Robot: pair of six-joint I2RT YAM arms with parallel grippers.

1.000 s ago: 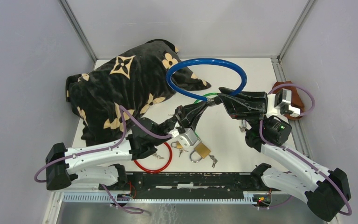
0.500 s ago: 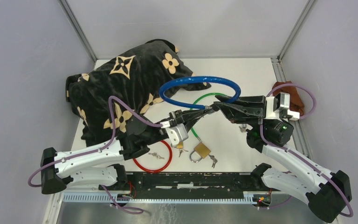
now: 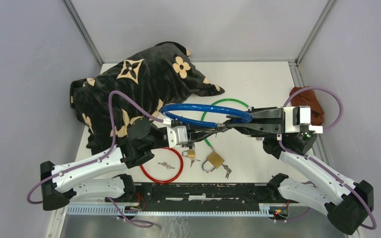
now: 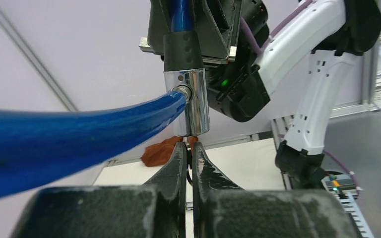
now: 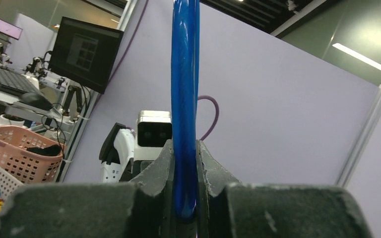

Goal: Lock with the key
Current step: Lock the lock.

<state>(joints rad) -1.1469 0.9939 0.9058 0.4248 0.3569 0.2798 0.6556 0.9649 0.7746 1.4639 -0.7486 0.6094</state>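
Observation:
A blue cable lock [image 3: 203,110] hangs in the air over the middle of the table, its loop standing nearly upright. My right gripper [image 3: 236,120] is shut on the cable just above its chrome barrel [image 4: 194,106]; the blue cable [image 5: 184,99] runs up between the fingers. My left gripper [image 3: 222,128] meets it from the left, shut on a small key [image 4: 188,146] whose tip sits right at the barrel's underside. How deep the key sits in the barrel is hidden.
A black cloth with beige flowers [image 3: 129,94] covers the back left. A green cable loop [image 3: 223,103], a red cable loop [image 3: 163,171], two brass padlocks [image 3: 214,159] and loose keys [image 3: 167,165] lie on the table. A brown cloth [image 3: 310,106] sits at the right edge.
The blue loop has tipped closer to upright. Both grippers have turned and moved toward the front, staying joined at the barrel.

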